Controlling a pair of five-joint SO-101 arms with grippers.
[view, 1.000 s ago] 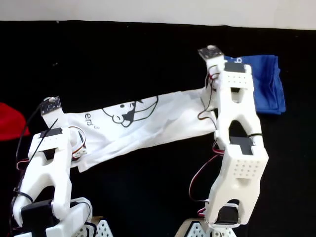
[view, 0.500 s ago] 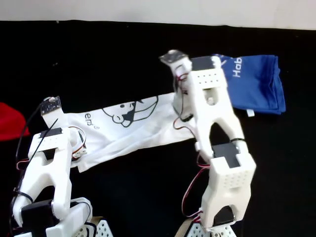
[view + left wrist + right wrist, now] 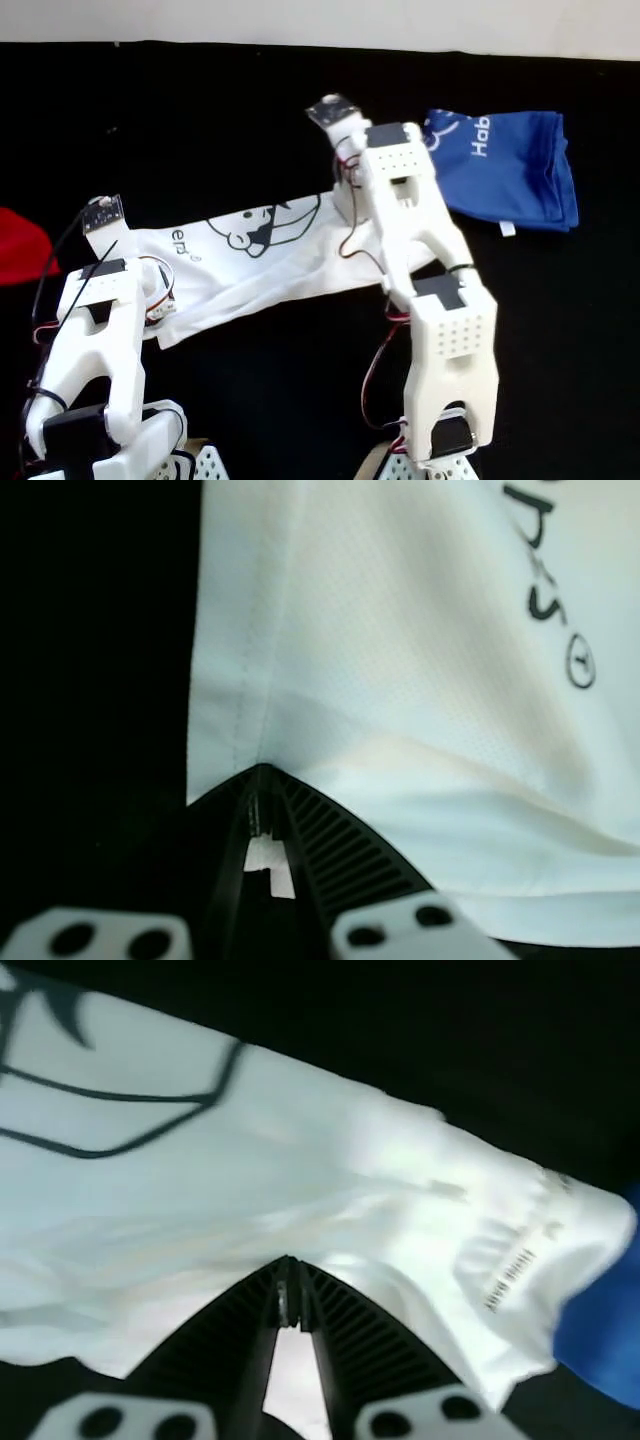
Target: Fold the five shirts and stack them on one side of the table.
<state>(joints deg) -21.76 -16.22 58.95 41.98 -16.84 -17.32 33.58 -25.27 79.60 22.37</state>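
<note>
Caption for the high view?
Left gripper pinches the white shirt, right gripper shut and empty above it, over a black table; blue shirt beyond.

A white printed shirt (image 3: 270,258) lies stretched out, a blue shirt (image 3: 520,170) folded beside it.

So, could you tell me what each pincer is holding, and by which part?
Only the left pincer holds the white shirt: it is shut on its hemmed edge at one end, while the right pincer is shut over the shirt, holding nothing.
</note>
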